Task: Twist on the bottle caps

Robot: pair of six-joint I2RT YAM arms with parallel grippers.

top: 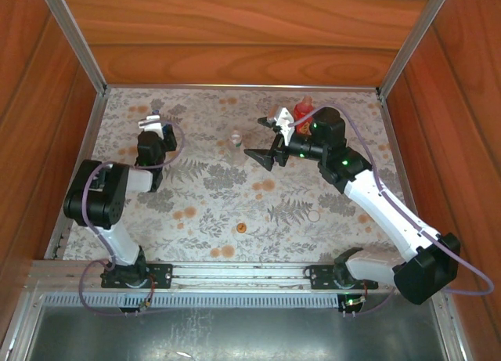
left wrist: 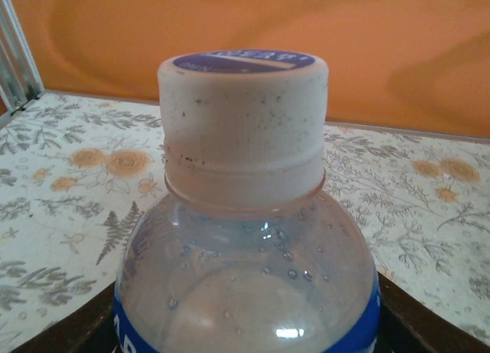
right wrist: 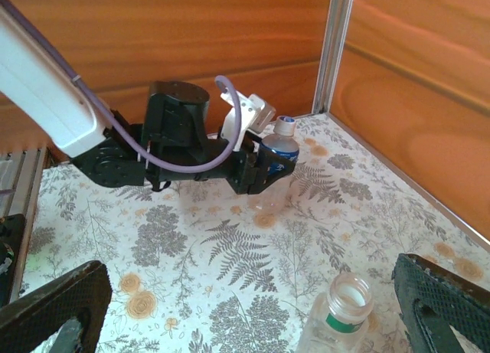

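Left gripper [right wrist: 269,163]: closed around the body of the short clear bottle [left wrist: 245,292] with blue label, which stands upright at the far left of the table [top: 203,196], a blue-topped cap [left wrist: 243,131] sitting on its neck. Right gripper [top: 264,140]: jaws spread wide and empty, with the uncapped slim clear bottle [right wrist: 343,311] standing just in front of them and the red bottle [top: 304,109] by the wrist at the far side. Loose on the table: orange cap [top: 241,228] near the front centre, white cap [top: 314,216] to its right.
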